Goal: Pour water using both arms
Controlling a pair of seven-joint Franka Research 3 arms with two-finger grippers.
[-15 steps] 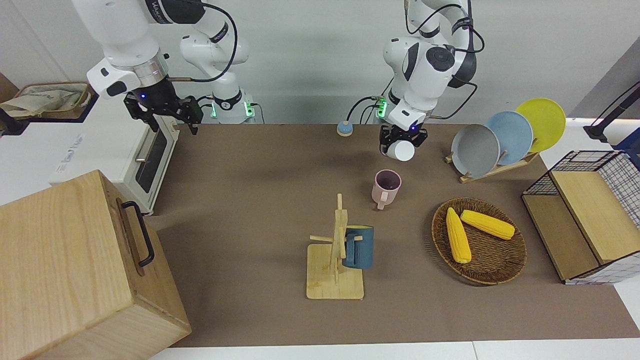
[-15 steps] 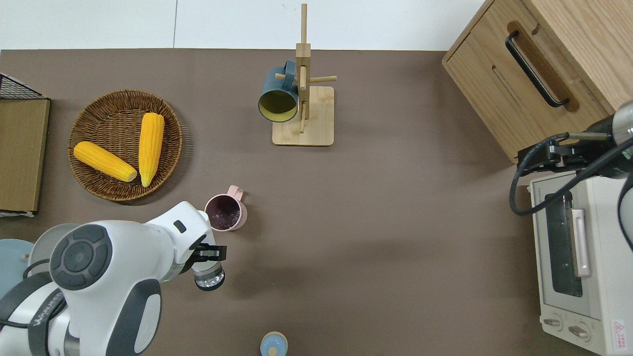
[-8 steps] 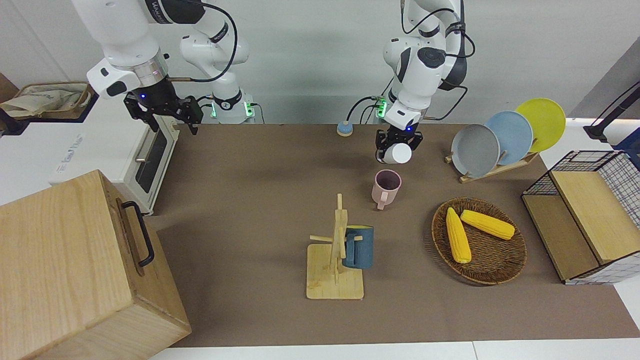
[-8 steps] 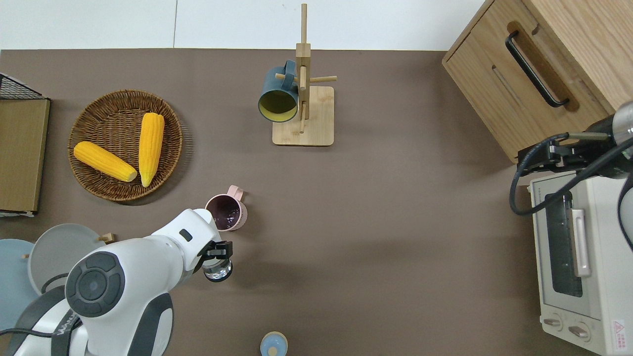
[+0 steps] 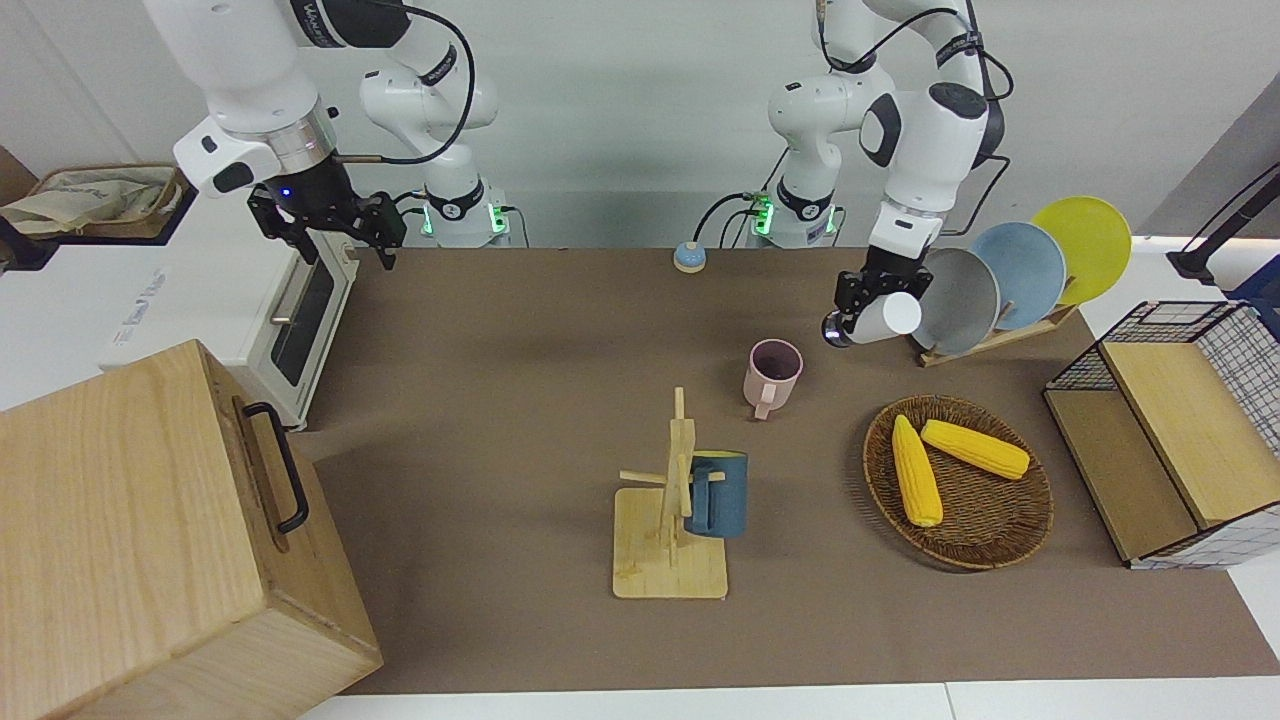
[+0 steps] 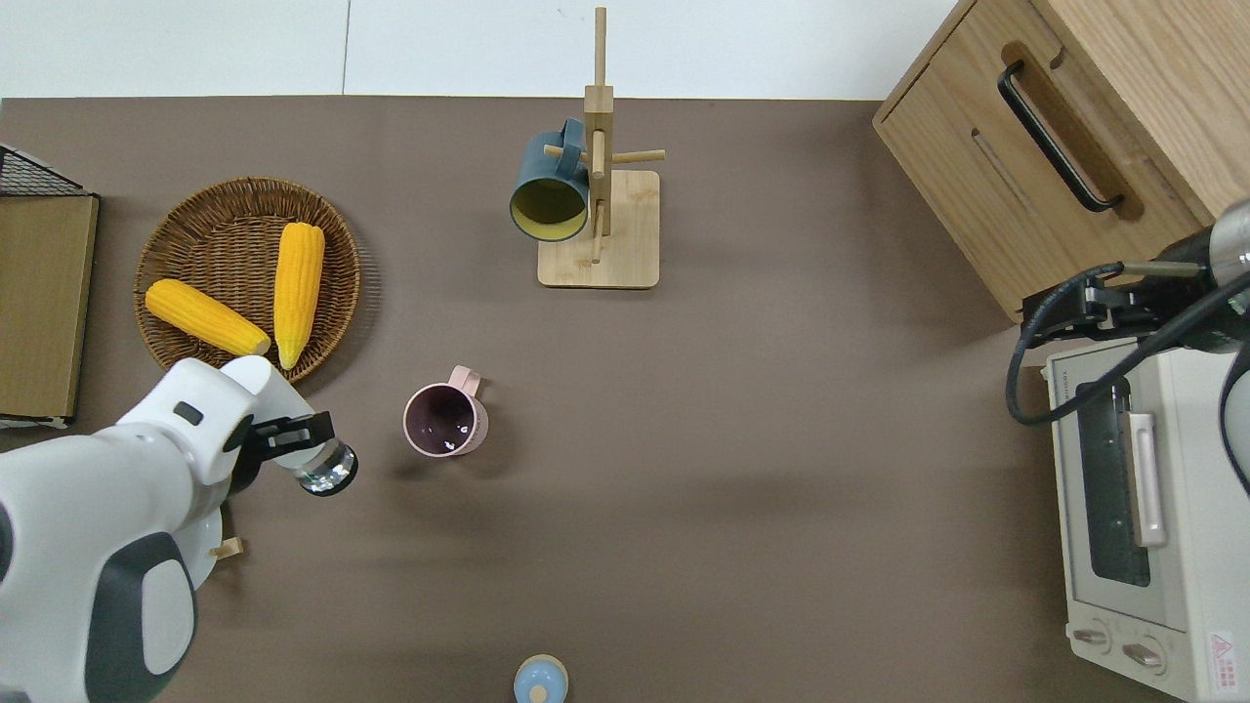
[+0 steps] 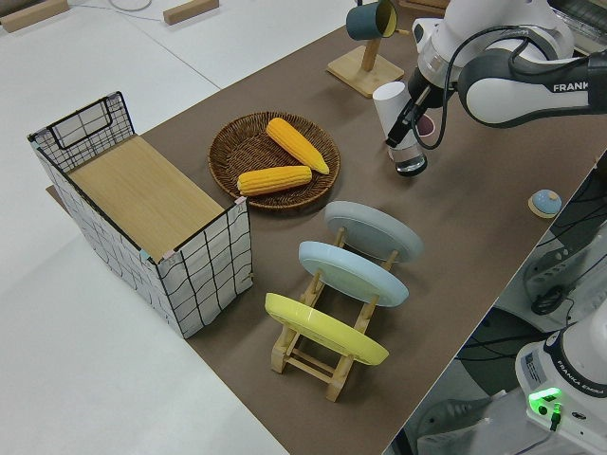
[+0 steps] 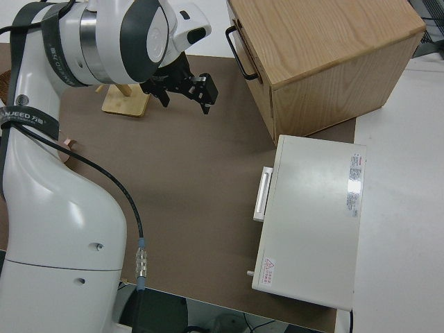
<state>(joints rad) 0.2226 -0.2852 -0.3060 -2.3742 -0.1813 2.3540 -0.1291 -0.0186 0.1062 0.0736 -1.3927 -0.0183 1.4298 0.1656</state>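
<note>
On the brown table (image 6: pixel 742 469), a wicker basket (image 6: pixel 195 244) holds two corn cobs (image 6: pixel 298 291).

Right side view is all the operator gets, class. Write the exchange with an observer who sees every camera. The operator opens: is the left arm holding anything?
Observer: Yes. The left claw is shut on a white container, which it holds tilted.
Operator: Is it over a cup?
Observer: No. In the overhead view it is over bare table, beside the pink mug, toward the left arm's end.
Operator: Is that mug upright?
Observer: Yes, and its handle points away from the robots.
</note>
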